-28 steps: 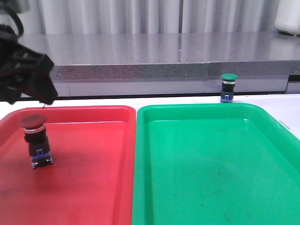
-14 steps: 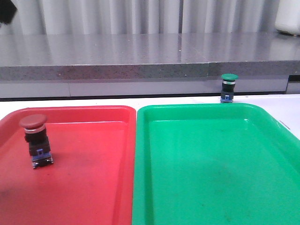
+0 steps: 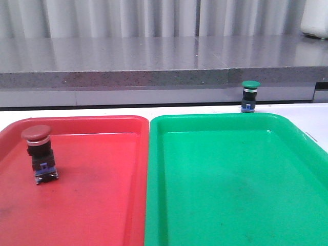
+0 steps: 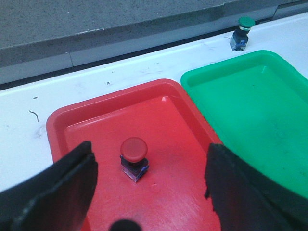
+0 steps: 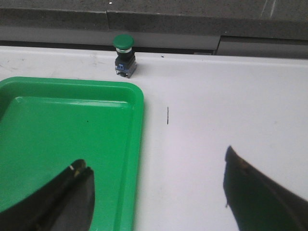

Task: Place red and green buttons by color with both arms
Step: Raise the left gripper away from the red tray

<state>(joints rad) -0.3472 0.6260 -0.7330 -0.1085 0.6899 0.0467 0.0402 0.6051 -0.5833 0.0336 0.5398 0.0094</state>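
Observation:
The red button [image 3: 38,151] stands upright in the red tray [image 3: 102,205], near its left side; it also shows in the left wrist view [image 4: 134,156]. The green button [image 3: 250,95] stands on the white table behind the green tray [image 3: 230,205]; it also shows in the right wrist view [image 5: 124,54] and in the left wrist view [image 4: 242,32]. My left gripper [image 4: 150,166] is open and empty, above and on the near side of the red button. My right gripper [image 5: 156,171] is open and empty over the green tray's right rim, far from the green button. Neither gripper shows in the front view.
The two trays sit side by side, red on the left and green on the right. A grey stone ledge [image 3: 154,66] runs along the back behind the table. Bare white table [image 5: 216,110] lies to the right of the green tray.
My left gripper was at the upper left of the front view one second ago; it has drawn back out of that view. The buttons have not moved.

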